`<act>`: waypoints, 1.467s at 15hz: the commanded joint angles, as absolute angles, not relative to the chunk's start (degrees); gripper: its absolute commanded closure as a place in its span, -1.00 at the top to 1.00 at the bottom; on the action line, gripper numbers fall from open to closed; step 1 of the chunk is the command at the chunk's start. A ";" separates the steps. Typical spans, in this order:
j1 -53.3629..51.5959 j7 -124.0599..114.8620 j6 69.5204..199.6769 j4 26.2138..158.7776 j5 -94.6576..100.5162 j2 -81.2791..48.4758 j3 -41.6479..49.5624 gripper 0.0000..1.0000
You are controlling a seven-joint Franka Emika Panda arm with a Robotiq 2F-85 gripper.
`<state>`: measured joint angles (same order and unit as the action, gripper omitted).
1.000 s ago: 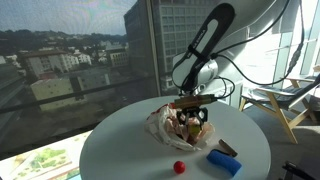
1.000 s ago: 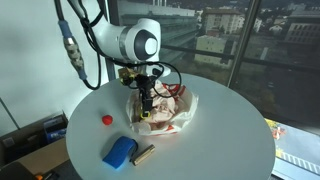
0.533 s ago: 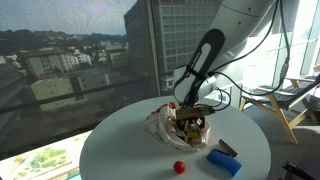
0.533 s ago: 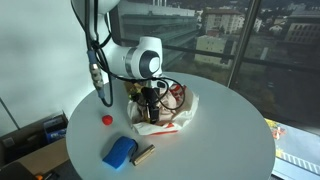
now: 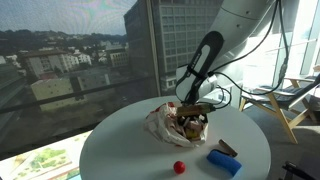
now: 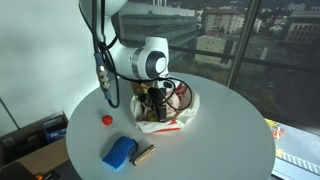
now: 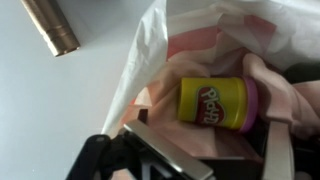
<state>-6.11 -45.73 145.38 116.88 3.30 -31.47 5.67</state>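
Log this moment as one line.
gripper: open, over plastic bag | Play-Doh can: lying inside bag, not held

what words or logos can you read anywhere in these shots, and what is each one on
"Play-Doh": white letters on a red logo on the yellow tub lying in the plastic bag, wrist view; blurred, read partly from the logo's shape.
Nothing legible on the metal cylinder, the blue block or the red ball: too small or blurred to tell.

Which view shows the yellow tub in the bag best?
Wrist view: the tub lies on its side in the bag, label and pink lid plain. In both exterior views the gripper sits over the bag and the tub can barely be made out.
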 commanded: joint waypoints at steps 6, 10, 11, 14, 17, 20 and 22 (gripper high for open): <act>-6.08 -44.09 134.78 119.73 2.61 -21.74 6.30 1.00; -5.98 -43.40 132.74 125.15 3.83 -15.52 5.79 1.00; -6.31 -43.13 133.54 127.23 4.46 -13.75 5.47 1.00; -7.77 -42.79 135.62 133.45 5.78 -8.96 3.12 1.00; -10.00 -44.84 138.29 138.03 7.70 -6.08 -0.31 1.00; -12.37 -47.58 140.54 139.38 8.85 -5.82 -3.89 1.00; -13.61 -50.25 142.57 139.32 10.46 -7.26 -5.33 1.00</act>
<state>-12.17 -46.68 139.28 137.76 7.98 -7.68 -3.73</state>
